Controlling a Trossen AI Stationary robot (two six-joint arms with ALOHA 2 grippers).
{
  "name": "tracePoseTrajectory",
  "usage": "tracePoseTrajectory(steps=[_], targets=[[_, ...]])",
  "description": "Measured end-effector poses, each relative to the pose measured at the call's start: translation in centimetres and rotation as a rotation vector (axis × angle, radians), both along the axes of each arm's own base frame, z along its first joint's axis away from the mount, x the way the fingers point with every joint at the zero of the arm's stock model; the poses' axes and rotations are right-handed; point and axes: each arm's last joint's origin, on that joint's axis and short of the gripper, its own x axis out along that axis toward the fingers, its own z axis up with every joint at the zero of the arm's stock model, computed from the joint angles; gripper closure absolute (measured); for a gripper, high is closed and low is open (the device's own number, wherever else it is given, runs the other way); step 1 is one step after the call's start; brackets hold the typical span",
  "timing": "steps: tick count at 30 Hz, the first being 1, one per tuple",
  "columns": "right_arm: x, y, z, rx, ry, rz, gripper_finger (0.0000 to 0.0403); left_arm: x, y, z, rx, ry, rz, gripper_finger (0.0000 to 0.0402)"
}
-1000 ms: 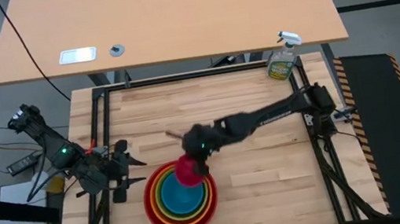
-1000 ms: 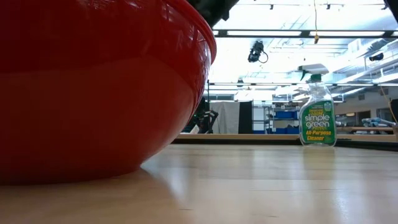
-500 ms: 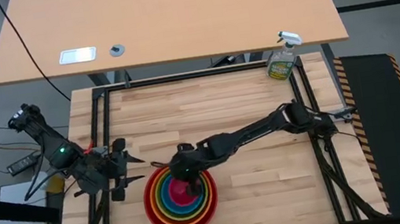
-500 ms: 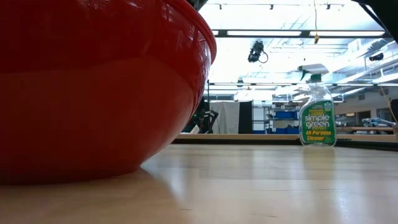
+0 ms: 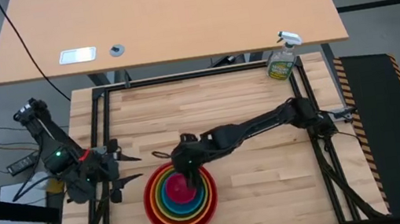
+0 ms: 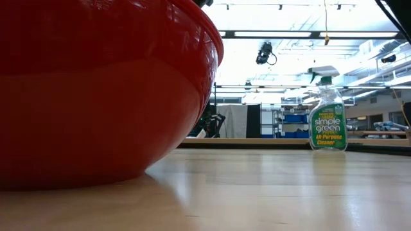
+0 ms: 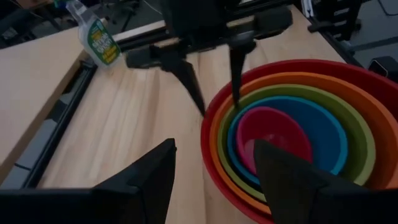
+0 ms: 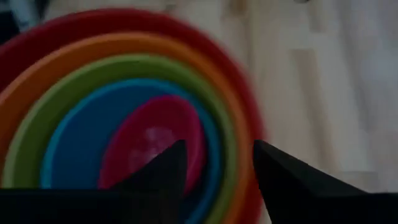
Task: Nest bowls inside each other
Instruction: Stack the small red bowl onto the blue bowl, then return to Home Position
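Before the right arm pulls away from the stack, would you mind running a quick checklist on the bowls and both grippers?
1. Pink bowl sits inside the blue bowl: ok.
2. All five nested, blue in green bowl, orange bowl, red bowl: ok.
3. Right gripper open, jaws apart above the pink bowl: ok.
4. Right gripper's fingers clear of the bowl rims: cannot tell.
5. Left gripper open, waiting beside the stack, off the bowls: ok.
6. Spray bottle upright at the far right corner, away from the arms: ok.
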Motion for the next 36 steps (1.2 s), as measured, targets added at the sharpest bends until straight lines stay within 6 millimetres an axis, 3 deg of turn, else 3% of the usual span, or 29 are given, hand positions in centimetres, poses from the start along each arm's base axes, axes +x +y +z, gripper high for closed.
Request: tracePoseTrajectory(steps=[8,19,26,28,31,36], targets=[[-0.7,-0.6,0.0,-0.073,0.05,-0.048,0.0209,-0.3,-0.2,0.0,0.005,-0.007,-0.017,0.0182],[-1.9,3.6,-3.5,-0.449,0.022,0.111,0.0209,-0.4,-0.2,0.0,0.015,-0.003,-0.023,0.0182],[-2.3,4.5,-4.8,-0.591,0.019,0.153,0.0209,-0.4,-0.2,-0.1,0.02,-0.002,-0.021,0.0182],[-2.1,4.4,-4.0,-0.592,-0.003,0.11,0.0209,-0.4,-0.2,-0.1,0.02,-0.002,-0.021,0.0182],[-2.3,4.3,-1.3,-0.549,-0.072,0.082,0.0209,-0.4,-0.2,-0.1,0.031,-0.009,-0.015,0.0182],[-4.3,1.4,2.4,-0.389,-0.105,0.047,0.0214,-0.7,0.0,0.4,0.059,-0.056,-0.015,0.0182]])
